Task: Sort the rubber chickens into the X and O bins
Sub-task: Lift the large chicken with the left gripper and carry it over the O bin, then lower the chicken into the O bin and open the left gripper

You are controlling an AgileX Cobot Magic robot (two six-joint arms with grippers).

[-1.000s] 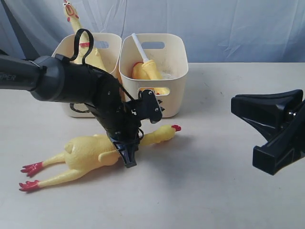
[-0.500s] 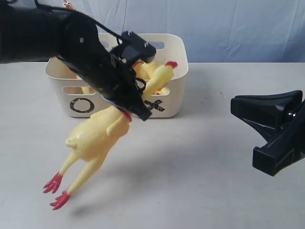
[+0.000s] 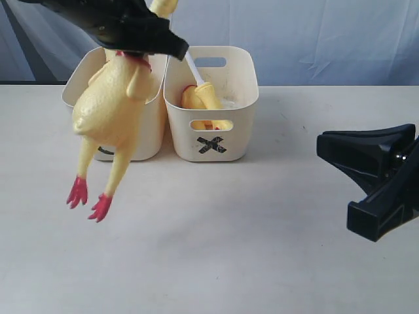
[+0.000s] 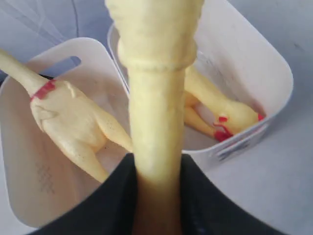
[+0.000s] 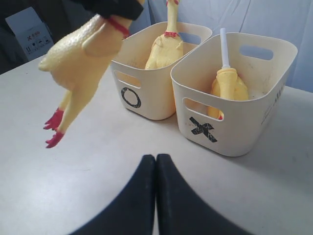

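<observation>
**Containers.** We find two cream tubs side by side and touching on the worktop (image 3: 262, 248), at 12 o'clock in the exterior view. The O bin (image 3: 158, 131) stands at 9 o'clock of the X bin (image 3: 239, 124). Each bears its black mark on the near wall, below a slot handle. The O mark is mostly covered in the exterior view and plain in the right wrist view.

The O bin holds one long chicken (image 5: 165, 49), propped upright, its red-banded neck rising above the rim. The X bin holds the short chicken (image 5: 226, 88), whose white stick (image 5: 223, 46) leans toward 11 o'clock in the exterior view. The left wrist view shows further yellow and red rubber low in that bin. We cannot tell whether it belongs to a second toy.

**Item in hand.** The hanging chicken (image 3: 111, 108) is yellow and plump-bodied, with a red neck band and two thin legs ending in red feet. It hangs head up, feet at 6 o'clock, clear of the worktop, in front of the O bin's near wall.

**Pincers.** The left pincer (image 3: 149, 40) is clamped on the neck just above the red band. The body hangs at 7 o'clock of it and the head projects at 1 o'clock. The right pincer (image 5: 156, 196), at 3 o'clock and well apart from the bins, has its fingers pressed together on nothing.
</observation>
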